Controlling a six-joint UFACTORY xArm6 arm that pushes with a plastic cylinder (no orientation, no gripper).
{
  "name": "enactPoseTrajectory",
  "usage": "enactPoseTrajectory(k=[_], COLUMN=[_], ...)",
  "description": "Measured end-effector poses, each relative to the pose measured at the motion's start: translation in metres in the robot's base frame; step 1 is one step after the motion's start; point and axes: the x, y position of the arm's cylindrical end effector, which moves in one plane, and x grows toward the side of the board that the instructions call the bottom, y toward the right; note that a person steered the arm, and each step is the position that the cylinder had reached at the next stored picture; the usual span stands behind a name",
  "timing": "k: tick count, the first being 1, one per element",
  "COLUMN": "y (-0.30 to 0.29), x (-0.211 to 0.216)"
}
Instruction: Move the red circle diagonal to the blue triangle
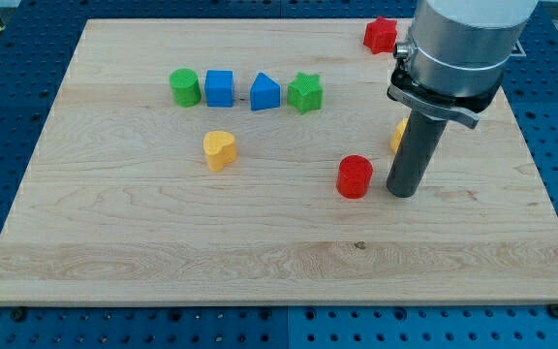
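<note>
The red circle [355, 176] sits right of the board's middle. The blue triangle [265, 93] stands in a row near the view's top, up and to the left of the red circle. My tip [402, 191] rests on the board just to the right of the red circle, with a small gap between them. The rod rises from it to the arm's grey body at the view's top right.
The row holds a green circle [185, 87], a blue cube [220, 88] and a green star [305, 93]. A yellow heart [220, 150] lies below the row. A red star [380, 35] sits at the top edge. A yellow block [397, 137] is partly hidden behind the rod.
</note>
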Motion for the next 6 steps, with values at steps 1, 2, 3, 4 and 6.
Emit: enactPoseTrajectory(k=[1, 2, 3, 4, 6], y=[0.0, -0.006, -0.022, -0.039, -0.055], x=[0.0, 0.0, -0.003, -0.018, -0.038])
